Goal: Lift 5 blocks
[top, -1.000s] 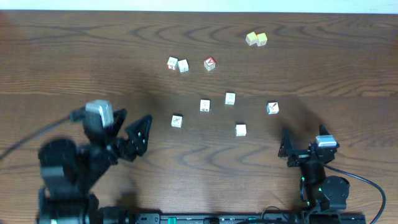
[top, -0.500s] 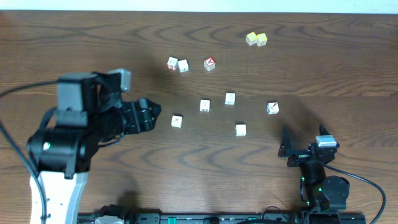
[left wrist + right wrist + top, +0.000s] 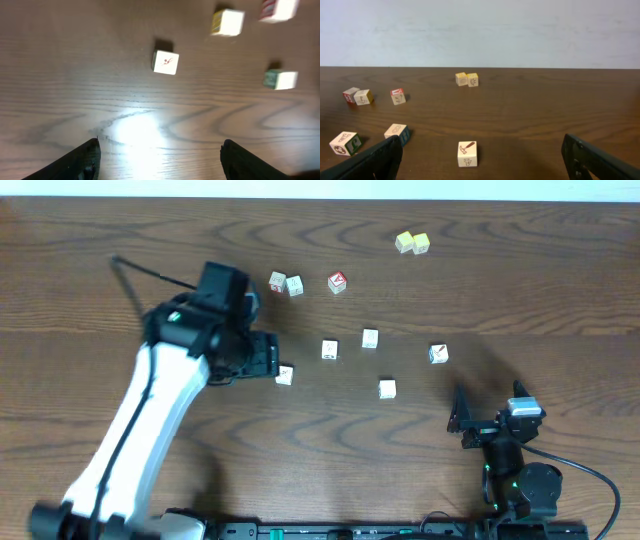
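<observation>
You're hanging your left gripper [image 3: 159, 159] wide open near a small whitish printed cube [image 3: 165, 62], and your right gripper [image 3: 487, 412] is sitting wide open too.

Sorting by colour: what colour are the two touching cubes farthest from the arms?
Those cubes are pale yellow; clearest overhead.

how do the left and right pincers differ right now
Reach: the left pincer is out over the middle of the table, close to a whitish block; the right pincer sits back by the near edge, apart from every block. Aim: the left pincer points down at the table; the right pincer points level across it. Shared: both are open and hold nothing.
</observation>
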Action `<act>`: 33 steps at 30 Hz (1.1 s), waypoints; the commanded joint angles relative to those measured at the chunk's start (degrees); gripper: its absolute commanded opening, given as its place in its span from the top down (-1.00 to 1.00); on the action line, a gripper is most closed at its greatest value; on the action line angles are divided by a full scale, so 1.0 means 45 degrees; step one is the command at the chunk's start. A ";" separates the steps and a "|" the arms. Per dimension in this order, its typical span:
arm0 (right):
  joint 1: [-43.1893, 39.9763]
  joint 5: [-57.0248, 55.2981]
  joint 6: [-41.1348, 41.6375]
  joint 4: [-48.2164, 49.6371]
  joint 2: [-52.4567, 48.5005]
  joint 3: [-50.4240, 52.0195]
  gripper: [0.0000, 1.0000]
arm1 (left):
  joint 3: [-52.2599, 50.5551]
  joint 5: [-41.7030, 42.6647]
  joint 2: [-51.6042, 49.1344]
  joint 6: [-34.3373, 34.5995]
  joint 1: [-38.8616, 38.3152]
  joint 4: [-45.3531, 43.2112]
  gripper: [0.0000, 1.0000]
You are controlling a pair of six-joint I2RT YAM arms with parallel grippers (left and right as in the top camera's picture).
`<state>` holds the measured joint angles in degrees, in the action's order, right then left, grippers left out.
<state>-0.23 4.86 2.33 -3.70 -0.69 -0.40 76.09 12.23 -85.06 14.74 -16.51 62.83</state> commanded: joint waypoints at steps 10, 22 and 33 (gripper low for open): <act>0.0015 -0.0073 0.0087 -0.0053 0.0068 0.0019 -0.99 | 0.0160 0.0374 -0.5372 -0.1938 -0.0136 -0.1889 -0.54; 0.0015 -0.0073 0.0083 -0.0053 0.0068 0.0019 -0.98 | 0.0160 0.0976 -0.6615 -0.1889 -0.0583 -0.2841 -0.42; 0.0015 -0.0073 0.0083 -0.0053 0.0068 0.0019 -0.99 | 0.0160 -0.2006 -0.6654 -0.0379 -0.1540 -0.3560 -0.37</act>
<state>-0.23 4.86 2.35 -3.68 -0.69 -0.40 76.09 7.35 -114.02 11.03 -23.00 46.70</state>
